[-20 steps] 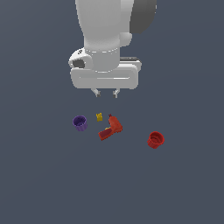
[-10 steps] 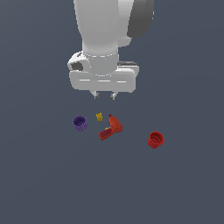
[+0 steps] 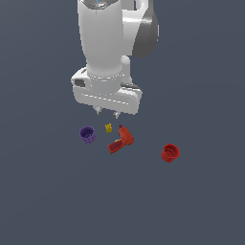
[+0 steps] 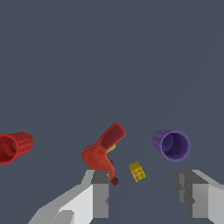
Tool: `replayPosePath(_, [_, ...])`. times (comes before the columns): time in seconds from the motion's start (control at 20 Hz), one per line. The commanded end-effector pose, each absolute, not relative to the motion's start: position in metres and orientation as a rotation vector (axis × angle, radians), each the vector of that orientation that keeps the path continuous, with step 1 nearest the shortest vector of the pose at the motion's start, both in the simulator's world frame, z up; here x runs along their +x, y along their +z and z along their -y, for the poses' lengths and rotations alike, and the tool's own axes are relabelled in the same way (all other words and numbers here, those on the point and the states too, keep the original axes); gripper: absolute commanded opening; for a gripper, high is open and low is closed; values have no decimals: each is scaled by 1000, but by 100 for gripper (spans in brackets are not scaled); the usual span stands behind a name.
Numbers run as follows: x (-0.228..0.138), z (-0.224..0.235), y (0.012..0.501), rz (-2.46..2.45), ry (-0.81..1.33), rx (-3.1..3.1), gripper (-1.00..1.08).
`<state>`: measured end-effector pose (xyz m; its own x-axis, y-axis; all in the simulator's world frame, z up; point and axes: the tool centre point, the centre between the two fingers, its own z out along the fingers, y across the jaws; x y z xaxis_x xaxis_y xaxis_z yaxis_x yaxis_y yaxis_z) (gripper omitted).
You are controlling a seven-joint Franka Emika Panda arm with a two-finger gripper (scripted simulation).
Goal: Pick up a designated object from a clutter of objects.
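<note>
no text, label, brand, number or sign can be read in either view. the purple cup (image 3: 87, 134), the red cup (image 3: 170, 153), the red drill-shaped toy (image 3: 120, 139) and the tiny yellow block (image 3: 108, 128) carry plain surfaces. the white arm's housing (image 3: 106, 93) bears no legible marking either.

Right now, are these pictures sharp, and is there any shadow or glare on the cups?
Exterior view: flat, even render; no cast shadows under the purple cup or red cup, no glare, but the small things look coarse. Wrist view: sharper and closer, soft shading inside the purple cup; the red cup is cut off at the frame edge, and the open gripper fills the lower part.
</note>
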<state>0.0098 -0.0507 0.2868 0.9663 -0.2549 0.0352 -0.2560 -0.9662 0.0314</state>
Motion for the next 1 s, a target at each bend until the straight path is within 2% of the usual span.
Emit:
replayPosePath(0.0, [10,59,274,482,52,3048,28])
replayPosePath(0.95, [0,120,178,1041,129,2763,28])
